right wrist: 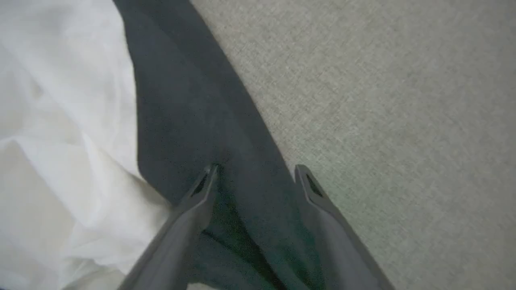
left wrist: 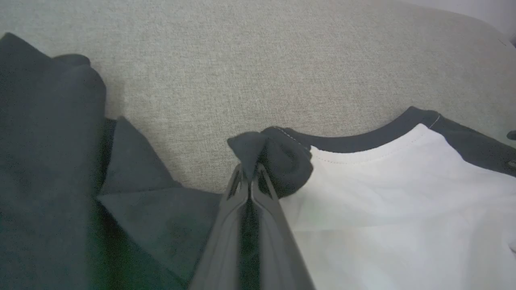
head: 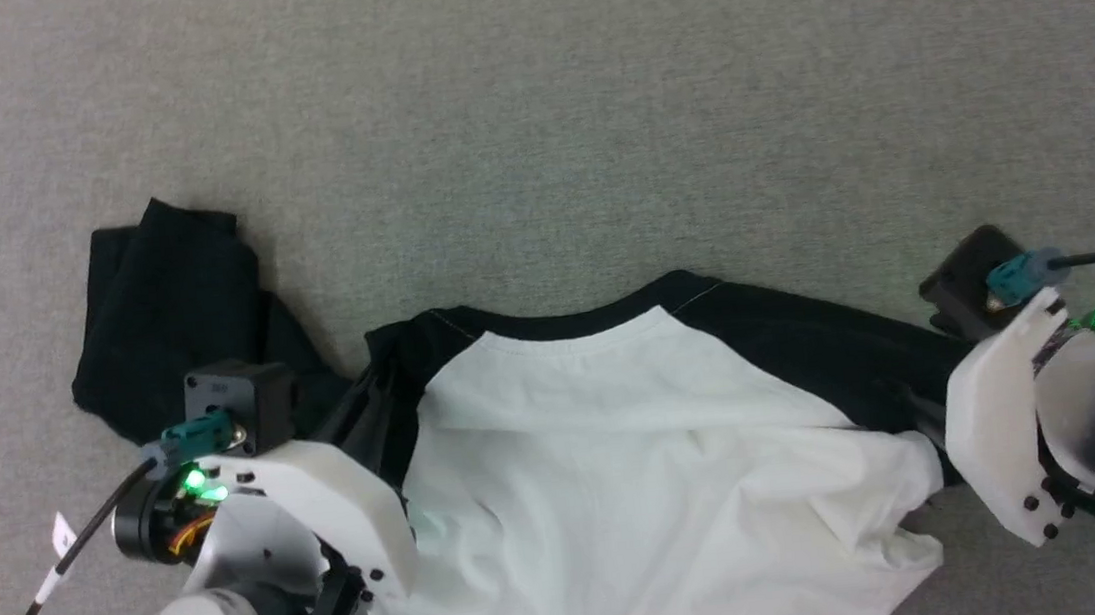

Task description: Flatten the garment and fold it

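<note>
Garment (head: 621,441) spread on the grey worktop (head: 527,98), neck opening toward the far side, white body running off the near edge of the head view. The black neck trim (head: 569,323) curves across the top of the white panel. The left-side sleeve (head: 166,314) lies bunched in a dark heap on the robot's left; the right-side sleeve (head: 812,342) stretches flat toward the robot's right.

Left hand (left wrist: 250,171) — fingers pressed together, pinching a small bunch of black fabric at the end of the neck trim, where collar meets shoulder; the pinched cloth puckers up above the fingertips.

Right hand (right wrist: 256,171) — fingers well apart and holding nothing, poised over the right-side sleeve. One fingertip sits above the black cloth, the other at the sleeve's outer edge beside bare worktop; whether either touches the fabric cannot be told.
</note>
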Tool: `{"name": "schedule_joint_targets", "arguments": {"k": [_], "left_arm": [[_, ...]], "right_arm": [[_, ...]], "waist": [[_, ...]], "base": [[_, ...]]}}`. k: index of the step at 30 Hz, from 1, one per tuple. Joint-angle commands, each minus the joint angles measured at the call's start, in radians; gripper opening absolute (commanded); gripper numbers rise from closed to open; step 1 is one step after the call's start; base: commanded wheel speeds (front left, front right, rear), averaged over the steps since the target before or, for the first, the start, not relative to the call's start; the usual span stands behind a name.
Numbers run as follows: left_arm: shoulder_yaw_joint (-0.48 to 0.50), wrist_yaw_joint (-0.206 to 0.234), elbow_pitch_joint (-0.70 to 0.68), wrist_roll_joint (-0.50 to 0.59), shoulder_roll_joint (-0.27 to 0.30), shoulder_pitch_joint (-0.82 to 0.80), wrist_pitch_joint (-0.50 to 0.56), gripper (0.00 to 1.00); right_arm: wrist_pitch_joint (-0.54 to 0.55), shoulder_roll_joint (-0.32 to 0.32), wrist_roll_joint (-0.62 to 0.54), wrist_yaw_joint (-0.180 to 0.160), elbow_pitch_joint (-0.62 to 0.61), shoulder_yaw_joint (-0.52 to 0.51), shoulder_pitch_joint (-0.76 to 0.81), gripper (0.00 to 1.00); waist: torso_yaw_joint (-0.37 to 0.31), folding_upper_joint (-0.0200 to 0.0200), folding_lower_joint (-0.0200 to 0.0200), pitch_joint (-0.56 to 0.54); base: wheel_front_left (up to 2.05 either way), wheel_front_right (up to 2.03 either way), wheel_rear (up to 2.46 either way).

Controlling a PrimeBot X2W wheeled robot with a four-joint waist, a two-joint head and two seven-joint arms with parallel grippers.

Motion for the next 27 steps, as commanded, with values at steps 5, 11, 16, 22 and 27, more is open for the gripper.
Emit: {"name": "schedule_joint_targets", "arguments": {"k": [5,11,16,22,27], "left_arm": [[-0.019,-0.02,0.023,0.003,-0.018,-0.052,-0.004,0.0],[-0.027,-0.024,0.049,0.003,-0.029,-0.073,-0.01,0.0],[-0.012,-0.022,0.071,-0.017,-0.036,-0.059,-0.032,0.0],[0.044,0.003,0.05,-0.04,-0.052,-0.036,-0.104,0.0],[0.077,0.009,-0.001,-0.034,-0.056,-0.059,-0.158,0.0]], "right_arm": [[-0.021,-0.056,0.03,-0.001,0.055,0.124,-0.071,1.0],[-0.069,-0.045,0.033,-0.001,0.135,0.146,-0.096,0.0],[-0.164,0.002,0.004,-0.001,0.163,0.09,-0.096,0.0],[-0.331,0.096,-0.063,-0.001,0.146,-0.073,-0.066,0.0],[-0.407,0.177,-0.119,-0.001,0.081,-0.193,-0.043,0.0]], "waist": [[0.056,0.0,-0.0002,0.051],[0.062,0.0,-0.0002,0.049],[0.041,0.0,-0.0002,-0.004],[0.004,0.0,-0.0002,-0.122],[-0.026,0.0,-0.0002,-0.221]], "base": [[0.0,0.0,0.0],[0.0,0.0,0.0],[0.0,0.0,0.0],[0.0,0.0,0.0],[0.0,0.0,0.0]]}}
